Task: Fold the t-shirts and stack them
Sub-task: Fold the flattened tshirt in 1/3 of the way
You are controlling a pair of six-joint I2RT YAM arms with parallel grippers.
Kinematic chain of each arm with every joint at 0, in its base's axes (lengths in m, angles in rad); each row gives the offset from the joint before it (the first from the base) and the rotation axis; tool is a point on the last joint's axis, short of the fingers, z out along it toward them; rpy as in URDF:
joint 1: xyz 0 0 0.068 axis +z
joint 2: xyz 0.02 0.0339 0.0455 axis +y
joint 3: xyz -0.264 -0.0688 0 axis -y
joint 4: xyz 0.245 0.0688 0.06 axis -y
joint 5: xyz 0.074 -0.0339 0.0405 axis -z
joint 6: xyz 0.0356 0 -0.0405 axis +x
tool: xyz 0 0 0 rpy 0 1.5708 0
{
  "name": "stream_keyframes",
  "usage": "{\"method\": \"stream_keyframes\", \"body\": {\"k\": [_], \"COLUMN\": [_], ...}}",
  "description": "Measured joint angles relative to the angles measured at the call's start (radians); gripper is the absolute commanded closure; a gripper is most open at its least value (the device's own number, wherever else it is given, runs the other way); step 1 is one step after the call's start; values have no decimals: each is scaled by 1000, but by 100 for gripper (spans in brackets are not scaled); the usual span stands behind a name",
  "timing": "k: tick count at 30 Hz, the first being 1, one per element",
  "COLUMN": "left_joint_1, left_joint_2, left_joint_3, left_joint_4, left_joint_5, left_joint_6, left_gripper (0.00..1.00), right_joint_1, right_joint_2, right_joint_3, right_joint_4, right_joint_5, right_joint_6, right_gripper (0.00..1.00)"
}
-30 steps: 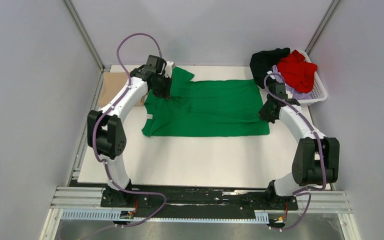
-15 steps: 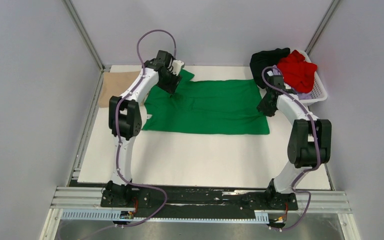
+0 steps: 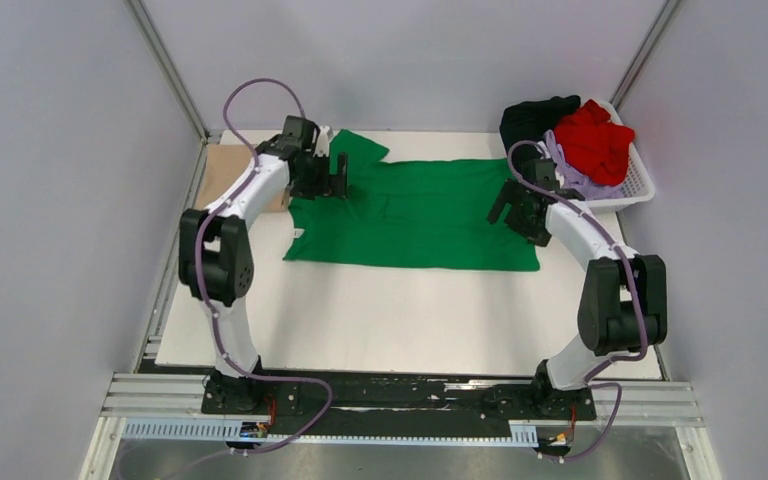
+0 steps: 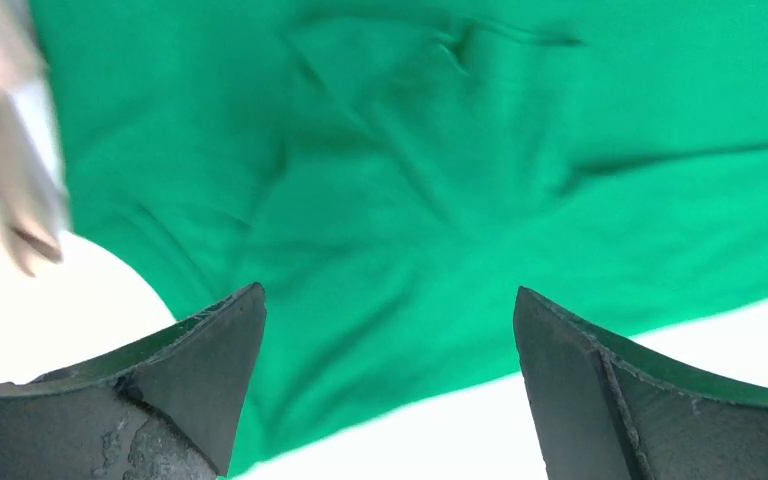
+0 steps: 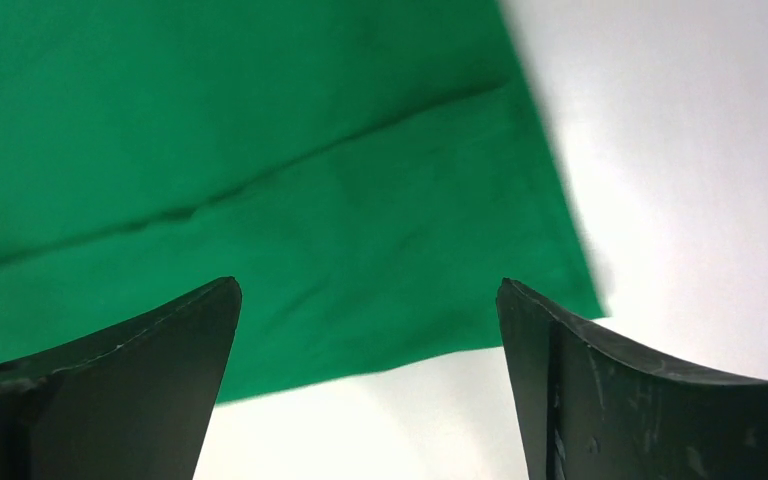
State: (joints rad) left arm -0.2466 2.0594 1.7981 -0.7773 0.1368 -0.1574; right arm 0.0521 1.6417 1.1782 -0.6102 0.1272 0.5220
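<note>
The bright green t-shirt (image 3: 415, 215) lies spread flat on the white table, collar end to the left. My left gripper (image 3: 337, 178) hovers open over its upper-left shoulder. In the left wrist view the wide-apart fingers (image 4: 195, 365) frame wrinkled green cloth (image 4: 410, 150) with nothing between them. My right gripper (image 3: 506, 206) is open over the shirt's right hem. Its wrist view shows the green t-shirt's corner (image 5: 260, 150) and bare table beneath the open gripper (image 5: 368, 283). Something flat and tan lies at the far left. Black (image 3: 532, 117), red (image 3: 595, 138) and lavender (image 3: 572, 175) t-shirts are heaped in the basket.
The white plastic basket (image 3: 640, 185) stands at the back right corner, close behind the right arm. White table surface (image 3: 390, 320) stretches in front of the green shirt. Grey walls enclose the table on three sides.
Both grippers went from shut on the green shirt's edges to open, letting it go. The left gripper sank a little over the shoulder; the right one shifted left over the hem.
</note>
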Motion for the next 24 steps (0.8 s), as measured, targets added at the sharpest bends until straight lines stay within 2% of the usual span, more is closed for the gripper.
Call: {"method": "stream_keyframes", "body": {"k": [3,6,9,13,18,24], "left_joint_1": [-3,-7,-11,-11,-6,-37], "left_joint_2": [-201,-278,-254,-165,-146,-254], "left_joint_3": [-256,-368,-406,-456,-541,-706], "left_joint_4": [156,273,335,370,414,506], "left_joint_5": [109,193,230,245,258,249], "left_joint_6": [-124,-218,-269,-316,-351,-359], "left_gripper": [0,0,0,0,0,0], "right_joint_1": [87,166,230,258,258,267], "right_joint_2": [-33,5,98,201,180,33], "right_joint_3": [-56,-57,-16,17,-24,-229], "right_joint_4": [43,84,107,134,187,297], "right_joint_5": [-80,-138,-168,-183,-190,-211], "right_joint_6": [-22,-55,-88,-111,-103,-71], "right_gripper": [0,0,0,0,0,0]}}
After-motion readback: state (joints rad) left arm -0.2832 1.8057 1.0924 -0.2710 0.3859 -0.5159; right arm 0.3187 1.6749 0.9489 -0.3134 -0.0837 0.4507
